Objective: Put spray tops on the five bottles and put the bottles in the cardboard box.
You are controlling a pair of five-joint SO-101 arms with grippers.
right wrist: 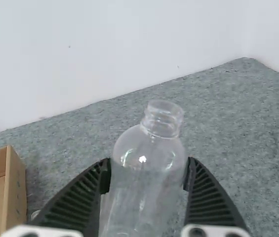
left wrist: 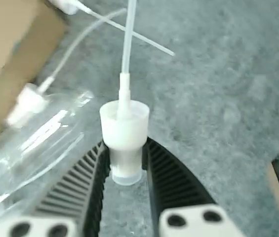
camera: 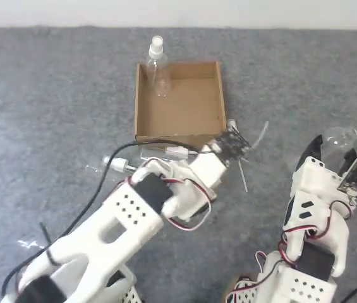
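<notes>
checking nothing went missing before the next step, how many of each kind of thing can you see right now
clear bottles: 5 (capped bottle, open bottle, three lying bottles)
spray tops: 5 (fitted top, held top, three loose tops)
cardboard box: 1
total: 11, as far as I can make out

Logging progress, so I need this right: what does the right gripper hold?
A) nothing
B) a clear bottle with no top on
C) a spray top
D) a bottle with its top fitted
B: in the right wrist view the right gripper is shut on a clear bottle whose threaded neck is open, with no top on it.
</notes>
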